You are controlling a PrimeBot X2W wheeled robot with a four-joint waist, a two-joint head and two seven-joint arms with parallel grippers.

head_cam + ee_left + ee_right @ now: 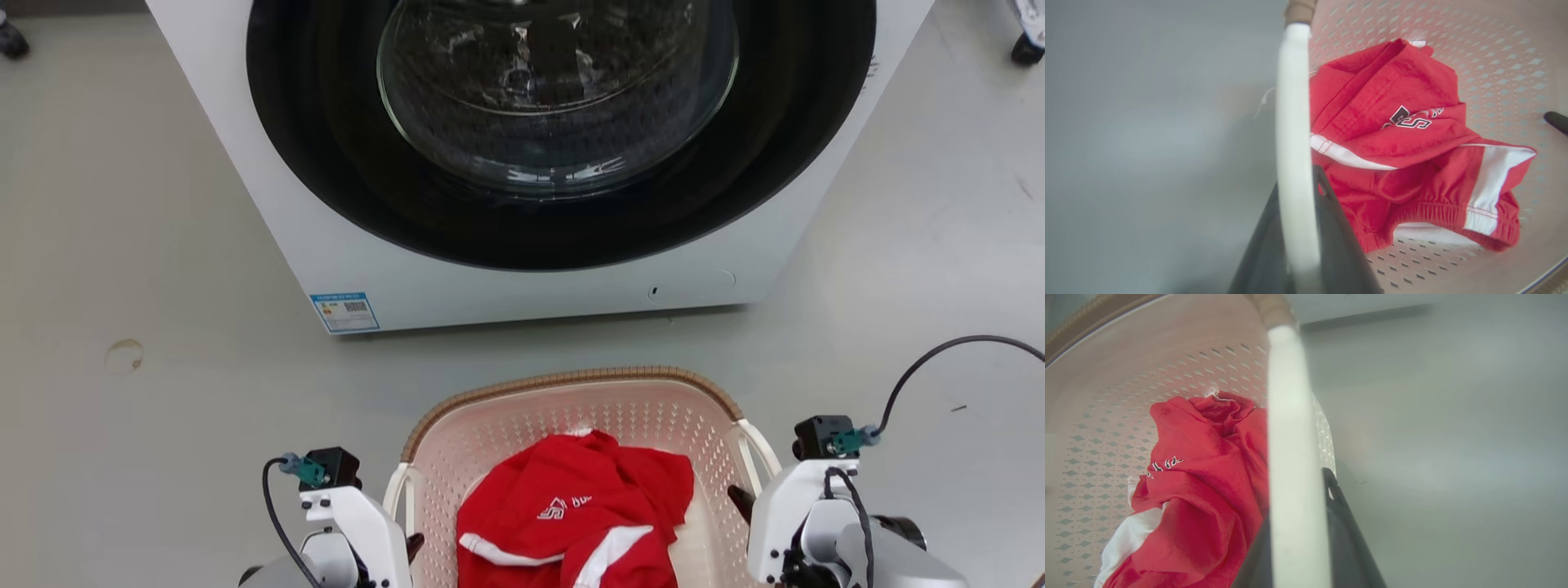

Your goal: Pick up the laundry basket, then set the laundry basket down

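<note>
Pale pink perforated plastic laundry basket (571, 380), fronting white washing machine (269, 204): left tool (1298, 183) & right tool (1298, 486) each pinch a white handle (1290, 102). Lift unconfirmed; set-down outstanding.

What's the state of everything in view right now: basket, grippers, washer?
laundry basket: upright; whether it is lifted or on the floor, cannot tell.
left gripper: shut on the left white handle.
right gripper: shut on the right white handle.
red garment: crumpled, lying inside the basket.
washing machine door: closed.
</note>
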